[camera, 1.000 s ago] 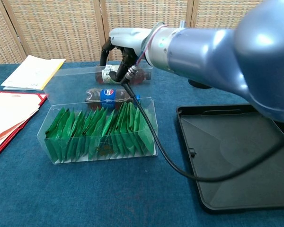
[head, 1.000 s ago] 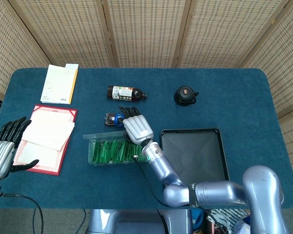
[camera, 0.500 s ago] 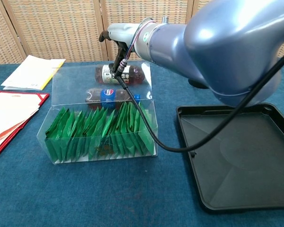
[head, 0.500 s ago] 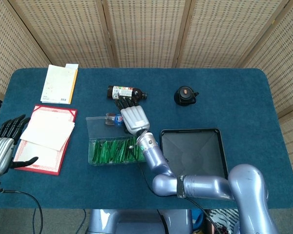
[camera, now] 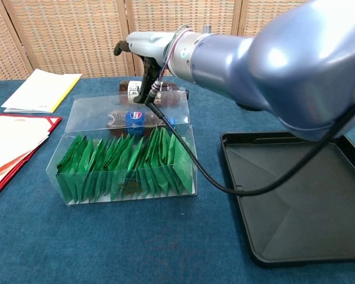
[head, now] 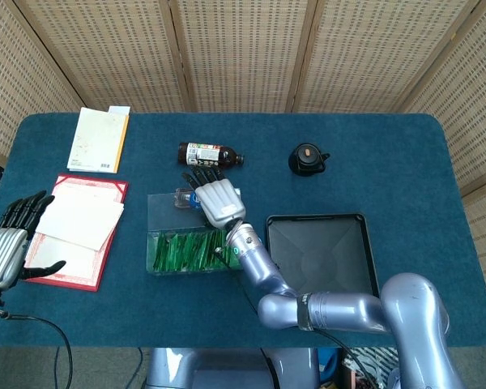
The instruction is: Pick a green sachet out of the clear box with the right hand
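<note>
The clear box stands in the table's middle, packed with a row of upright green sachets. Its clear lid is swung open and leans back toward the far side. My right hand hovers above the lid and the box's far edge, fingers spread, holding nothing; whether it touches the lid I cannot tell. My left hand hangs open off the table's left edge, empty.
A cola bottle lies just behind the box, a dark sauce bottle beyond it. A black tray sits right of the box. A black round object, booklet and red folder lie elsewhere.
The lid was already open and now leans further back. My right hand moved away from me, then slightly left. The left hand barely shifted.
</note>
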